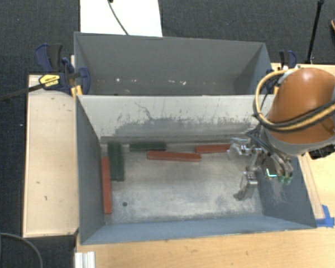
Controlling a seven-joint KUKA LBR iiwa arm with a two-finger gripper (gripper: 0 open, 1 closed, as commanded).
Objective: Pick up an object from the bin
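Note:
My gripper (pixel 244 191) hangs low over the bin floor at the right end, near the right wall. The floor right beneath it is bare and grey. The closest loose thing is a short red bar (pixel 212 148) lying along the back wall, up and to the left of the gripper. A longer red bar (pixel 173 156) lies just left of that one, also parallel to the back wall.
A dark green bar (pixel 147 147) lies against the back wall. Another dark green bar (pixel 116 162) and a long red bar (pixel 106 186) lie along the left wall. The arm's orange cover and cables overhang the right rim.

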